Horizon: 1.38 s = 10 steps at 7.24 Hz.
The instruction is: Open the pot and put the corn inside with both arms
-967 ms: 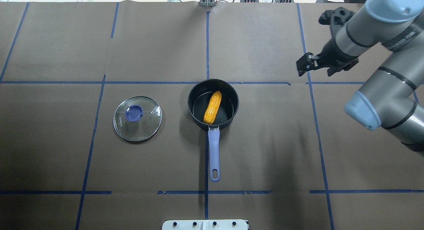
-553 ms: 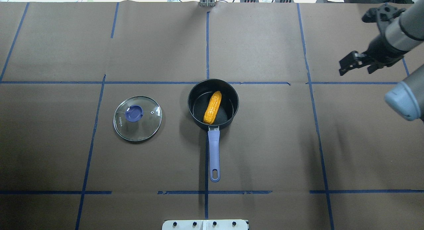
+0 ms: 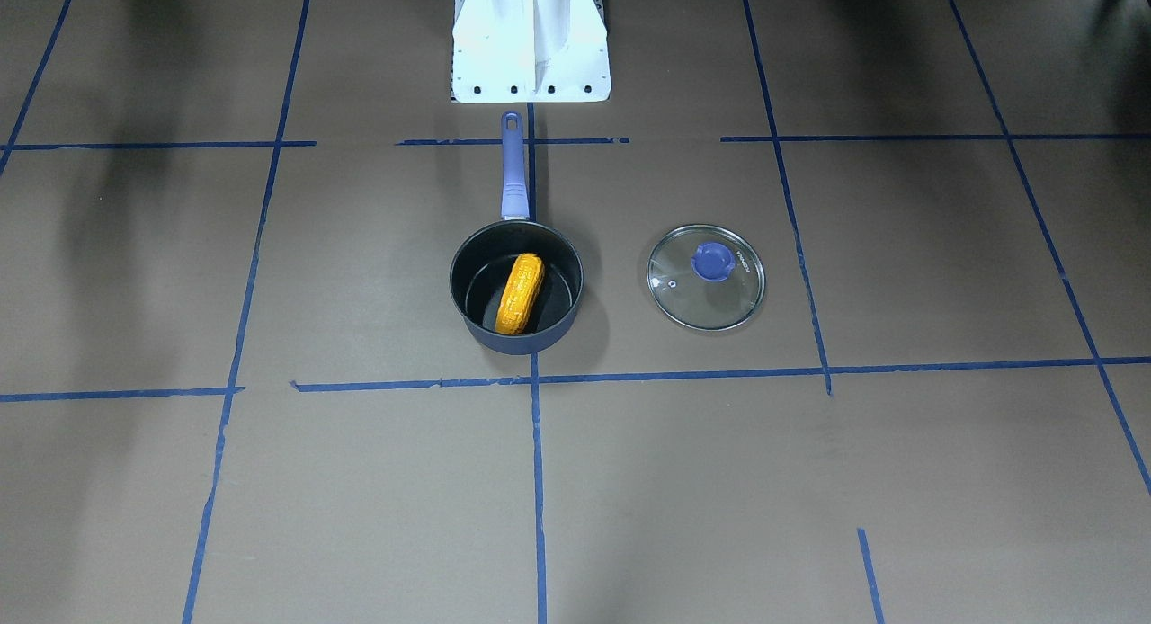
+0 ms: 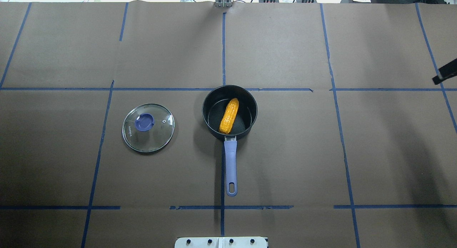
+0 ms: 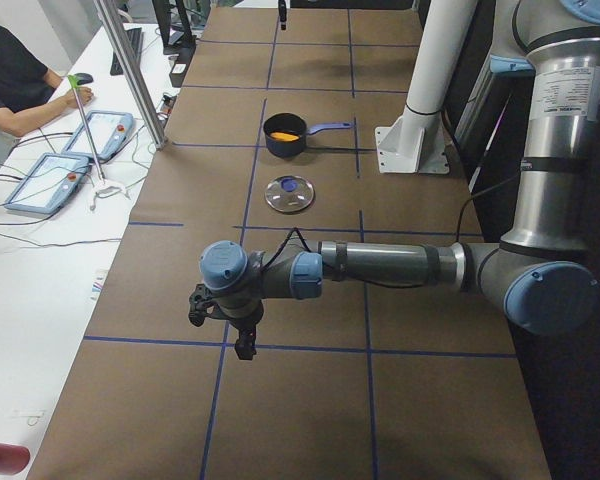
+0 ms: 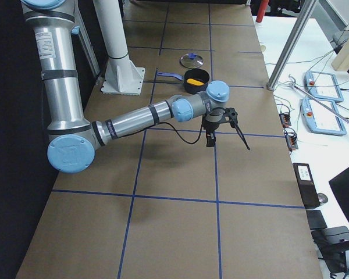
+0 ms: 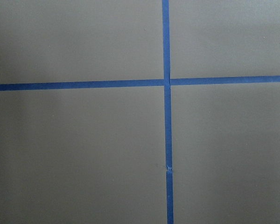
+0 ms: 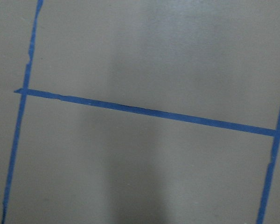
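Observation:
The dark navy pot point(image 4: 250, 98) stands uncovered mid-table, its purple-blue handle point(image 4: 231, 165) pointing at the robot base. The yellow-orange corn point(image 4: 229, 115) lies inside it; pot point(image 3: 468, 314) and corn point(image 3: 521, 293) also show in the front view. The left gripper point(image 5: 220, 330) hangs over bare table far off to the left; it is open. The right gripper point(image 6: 227, 142) is far off to the right with its fingers spread and empty. Only a black tip of it point(image 4: 444, 75) shows at the overhead view's right edge.
The glass lid point(image 4: 148, 127) with its purple knob lies flat on the table left of the pot, apart from it. The white base pedestal point(image 4: 221, 242) is at the near edge. An operator point(image 5: 10, 80) and tablets point(image 6: 323, 87) are along the far side.
The right arm has swung away to the right, almost out of the overhead view. Pot, corn and lid have not moved.

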### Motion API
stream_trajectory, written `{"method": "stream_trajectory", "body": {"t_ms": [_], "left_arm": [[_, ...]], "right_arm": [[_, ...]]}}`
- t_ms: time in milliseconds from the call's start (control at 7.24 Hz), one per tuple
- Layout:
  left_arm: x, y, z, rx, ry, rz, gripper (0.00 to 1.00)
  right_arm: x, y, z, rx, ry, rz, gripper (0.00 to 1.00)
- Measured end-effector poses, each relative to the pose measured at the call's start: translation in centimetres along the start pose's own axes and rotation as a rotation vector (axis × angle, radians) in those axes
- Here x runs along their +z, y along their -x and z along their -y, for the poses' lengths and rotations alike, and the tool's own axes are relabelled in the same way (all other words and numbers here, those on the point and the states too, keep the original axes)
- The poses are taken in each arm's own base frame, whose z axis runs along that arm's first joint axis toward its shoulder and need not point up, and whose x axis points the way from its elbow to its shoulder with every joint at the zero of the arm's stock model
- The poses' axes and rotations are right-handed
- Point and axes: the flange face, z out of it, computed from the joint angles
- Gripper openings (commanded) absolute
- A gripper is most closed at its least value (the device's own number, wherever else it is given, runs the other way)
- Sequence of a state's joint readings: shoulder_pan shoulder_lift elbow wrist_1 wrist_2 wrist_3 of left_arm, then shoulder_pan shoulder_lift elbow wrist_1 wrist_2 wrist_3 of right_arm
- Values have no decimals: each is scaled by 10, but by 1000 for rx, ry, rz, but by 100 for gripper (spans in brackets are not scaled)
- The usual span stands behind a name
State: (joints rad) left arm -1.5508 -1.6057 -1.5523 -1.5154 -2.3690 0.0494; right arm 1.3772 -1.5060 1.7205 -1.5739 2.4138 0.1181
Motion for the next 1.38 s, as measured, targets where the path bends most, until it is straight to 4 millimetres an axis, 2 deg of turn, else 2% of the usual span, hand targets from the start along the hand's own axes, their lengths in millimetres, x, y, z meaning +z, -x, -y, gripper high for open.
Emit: {"method": "stream_trajectory", "body": {"t_ms": [276, 553, 691, 967, 1382], "left_arm": [[0, 0, 0, 2, 0, -1, 100], [2, 2, -3, -1, 3, -2, 100], [3, 3, -5, -3, 5, -2, 100], [4, 4, -6, -4, 6, -2, 100], [5, 4, -6, -4, 7, -2, 100]], "right_arm": [[0, -93, -34, -5, 9, 1, 100], [-8, -143, -65, 47, -5, -4, 100], [-7, -154, -77, 67, -3, -8, 100], [0, -165, -91, 88, 8, -6, 100], [5, -171, -96, 84, 1, -8, 100]]}}
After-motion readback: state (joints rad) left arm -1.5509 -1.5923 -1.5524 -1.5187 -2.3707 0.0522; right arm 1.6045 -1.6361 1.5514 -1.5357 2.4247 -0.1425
